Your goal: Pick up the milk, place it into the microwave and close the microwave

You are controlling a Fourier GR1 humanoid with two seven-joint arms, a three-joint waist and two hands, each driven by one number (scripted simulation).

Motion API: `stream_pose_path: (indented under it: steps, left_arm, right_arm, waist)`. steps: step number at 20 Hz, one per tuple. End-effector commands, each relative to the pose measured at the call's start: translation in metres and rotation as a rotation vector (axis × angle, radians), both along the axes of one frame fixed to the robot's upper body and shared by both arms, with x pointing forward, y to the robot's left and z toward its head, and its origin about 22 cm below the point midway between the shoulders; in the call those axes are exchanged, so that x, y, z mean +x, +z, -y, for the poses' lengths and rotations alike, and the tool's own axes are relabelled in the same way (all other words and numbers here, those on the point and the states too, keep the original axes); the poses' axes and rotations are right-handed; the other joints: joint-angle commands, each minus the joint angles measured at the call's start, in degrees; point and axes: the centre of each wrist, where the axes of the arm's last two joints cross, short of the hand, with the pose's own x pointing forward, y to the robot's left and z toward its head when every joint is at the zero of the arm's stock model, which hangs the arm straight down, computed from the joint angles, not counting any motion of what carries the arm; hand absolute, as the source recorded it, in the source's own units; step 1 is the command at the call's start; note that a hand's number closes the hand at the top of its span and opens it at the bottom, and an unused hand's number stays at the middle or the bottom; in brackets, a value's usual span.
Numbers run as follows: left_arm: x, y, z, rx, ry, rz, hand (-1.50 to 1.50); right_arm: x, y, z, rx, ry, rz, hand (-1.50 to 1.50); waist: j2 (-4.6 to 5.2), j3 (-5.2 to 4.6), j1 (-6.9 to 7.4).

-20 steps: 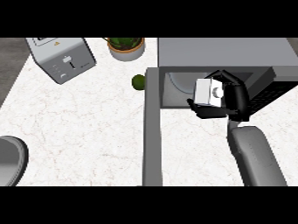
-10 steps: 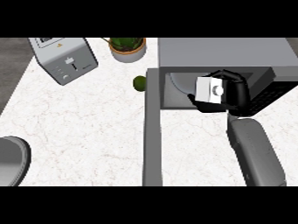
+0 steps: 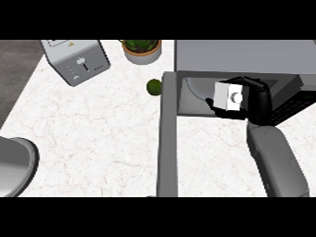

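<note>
Head view — items as they stand, taken from the hand outward.

Right hand (image 3: 252,99): black, fingers curled round the milk (image 3: 229,96), thumb showing at the carton's lower left. It has hold of the carton and nothing else. Its grey forearm (image 3: 276,162) comes up from the lower edge.

Milk: a small white carton, tilted, carried at the mouth of the microwave (image 3: 249,69). It sits over the front of the grey cavity floor; whether it touches that floor I cannot tell.

Microwave: grey box at the upper right of the surface (image 3: 98,129). Its door (image 3: 167,134) is swung wide open, seen edge-on as a long grey bar running down toward the lower edge.

Further out: a green lime (image 3: 154,86) just beside the door's hinge end, a potted plant (image 3: 142,50) behind it, a toaster (image 3: 77,60) at the upper left, and part of a metal pot (image 3: 3,164) at the lower left edge.

Left hand: just a black fingertip showing at the left edge, by the metal pot.

Risks, as I judge them: let go while tilted, the carton could topple on the cavity floor. Set too near the front lip, it could foul the door on closing. The hand, drawing out, could also catch the carton.
</note>
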Motion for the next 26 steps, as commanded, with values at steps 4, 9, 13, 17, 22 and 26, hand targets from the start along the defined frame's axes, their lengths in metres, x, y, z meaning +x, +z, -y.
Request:
stream_pose_path:
  steps: [4,9,13,17,22,26]
  left_arm:
    - [0.012,-0.001,0.005,0.007,-0.035,-0.01,-1.5]
    - [0.015,0.009,0.008,0.051,-0.037,0.014,-1.5]
    - [0.015,0.011,0.006,0.077,-0.036,0.009,-1.5]
    - [0.022,0.011,0.013,0.087,-0.055,0.004,-1.5]
    - [0.027,0.016,0.018,0.112,-0.074,0.011,-1.5]
    - [0.031,0.015,0.024,0.11,-0.097,0.011,-1.5]
  right_arm:
    - [0.037,0.025,-0.012,0.004,-0.127,-0.167,1.5]
    - [0.027,0.012,-0.001,0.053,-0.307,-0.102,1.5]
    - [0.018,0.008,0.025,-0.108,-0.406,-0.002,-1.5]
    - [0.014,0.005,0.026,-0.146,-0.426,0.016,-1.5]
    - [0.008,-0.001,0.029,-0.169,-0.46,0.028,-1.5]
    - [0.0,-0.016,0.009,-0.087,-0.358,-0.059,-1.5]
  waist:
    - [3.46,-1.02,4.61]
    - [3.89,-0.91,5.94]
    - [4.32,-1.2,6.93]
    - [4.8,-1.19,7.0]
    - [4.97,-1.05,8.02]
    - [5.24,-0.93,9.24]
